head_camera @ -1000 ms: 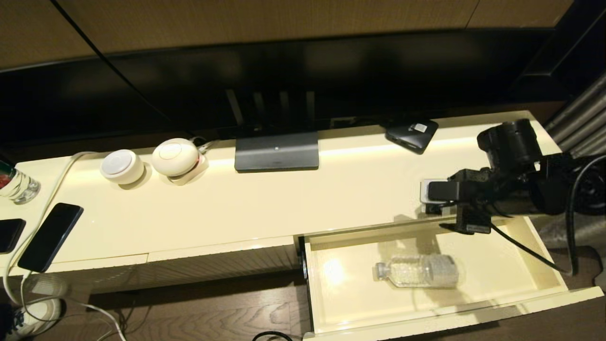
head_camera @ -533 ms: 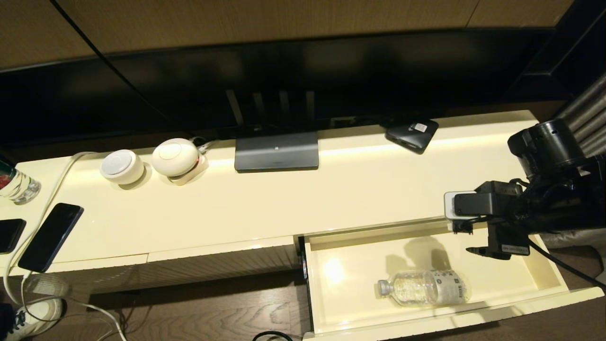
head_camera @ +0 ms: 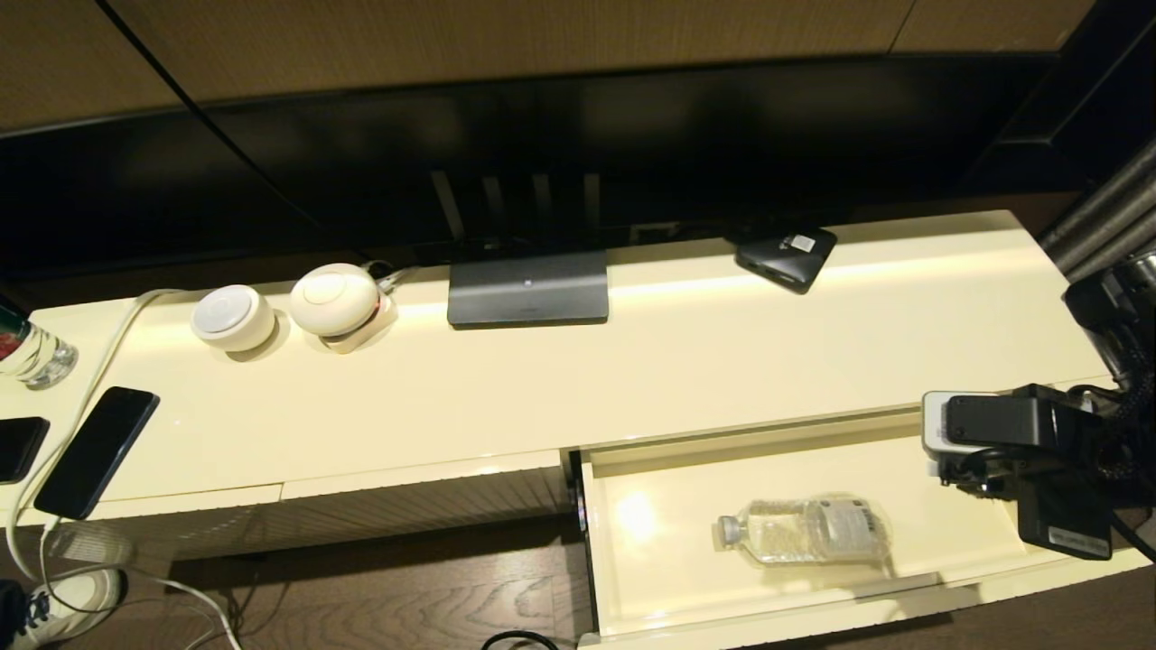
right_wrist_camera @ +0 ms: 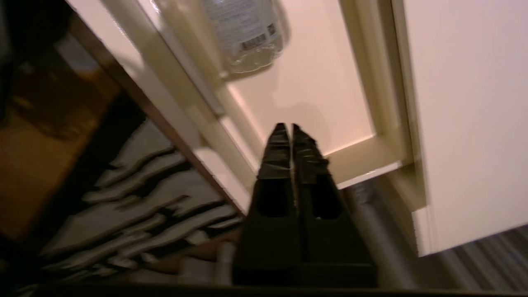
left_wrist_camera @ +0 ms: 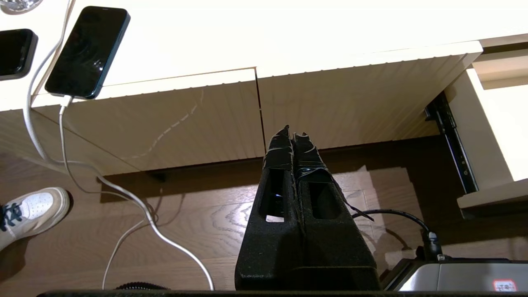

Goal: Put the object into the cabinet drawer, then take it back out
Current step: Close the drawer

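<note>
A clear bottle lies on its side in the open drawer, near the front edge. The right hand is clenched and empty above the drawer's right end. The left hand hangs clenched below the tabletop.

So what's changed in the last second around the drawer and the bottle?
The right gripper drew back toward the drawer's right end, empty, and shut. The water bottle rolled slightly on the drawer floor. The left gripper stayed shut and parked; the drawer stayed open.
</note>
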You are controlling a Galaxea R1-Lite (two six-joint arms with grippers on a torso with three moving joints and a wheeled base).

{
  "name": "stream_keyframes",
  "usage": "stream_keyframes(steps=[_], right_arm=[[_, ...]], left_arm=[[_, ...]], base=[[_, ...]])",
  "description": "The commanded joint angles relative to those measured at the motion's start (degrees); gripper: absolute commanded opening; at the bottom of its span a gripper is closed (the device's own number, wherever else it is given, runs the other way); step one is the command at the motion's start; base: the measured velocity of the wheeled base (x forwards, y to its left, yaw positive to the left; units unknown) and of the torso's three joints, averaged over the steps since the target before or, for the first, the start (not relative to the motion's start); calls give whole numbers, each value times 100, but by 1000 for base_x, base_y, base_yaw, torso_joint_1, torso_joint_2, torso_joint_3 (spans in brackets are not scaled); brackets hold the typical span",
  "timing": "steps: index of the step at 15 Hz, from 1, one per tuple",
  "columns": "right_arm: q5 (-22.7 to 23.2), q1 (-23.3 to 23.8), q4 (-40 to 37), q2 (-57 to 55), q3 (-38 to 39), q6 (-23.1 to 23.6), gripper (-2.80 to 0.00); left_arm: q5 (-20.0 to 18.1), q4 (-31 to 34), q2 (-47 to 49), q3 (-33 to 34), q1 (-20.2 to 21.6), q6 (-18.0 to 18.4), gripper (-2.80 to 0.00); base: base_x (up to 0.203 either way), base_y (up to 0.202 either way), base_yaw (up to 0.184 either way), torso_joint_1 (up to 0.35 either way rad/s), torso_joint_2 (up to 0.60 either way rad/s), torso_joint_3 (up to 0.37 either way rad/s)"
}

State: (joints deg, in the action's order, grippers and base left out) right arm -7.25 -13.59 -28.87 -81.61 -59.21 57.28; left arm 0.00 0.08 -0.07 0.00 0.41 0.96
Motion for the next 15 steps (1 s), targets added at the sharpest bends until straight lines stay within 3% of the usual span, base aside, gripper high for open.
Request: stream_keyframes(steps=[1, 4, 10, 15], right_arm=[[-5, -2, -104, 428, 253, -448, -280], [40, 112, -197, 773, 848, -1307, -280], [365, 55, -362, 957, 1818, -1487, -280], [1002, -2, -246, 145, 2170, -2169, -280]], left_arm=[[0, 1, 7, 18, 2, 0, -280], [0, 1, 7, 18, 11, 0, -280], [0, 1, 7, 18, 2, 0, -280], [0, 1, 7, 18, 2, 0, -280]], base=[[0, 0, 0, 0, 0, 0], [0, 0, 0, 0, 0, 0], [0, 0, 0, 0, 0, 0], [0, 0, 0, 0, 0, 0]])
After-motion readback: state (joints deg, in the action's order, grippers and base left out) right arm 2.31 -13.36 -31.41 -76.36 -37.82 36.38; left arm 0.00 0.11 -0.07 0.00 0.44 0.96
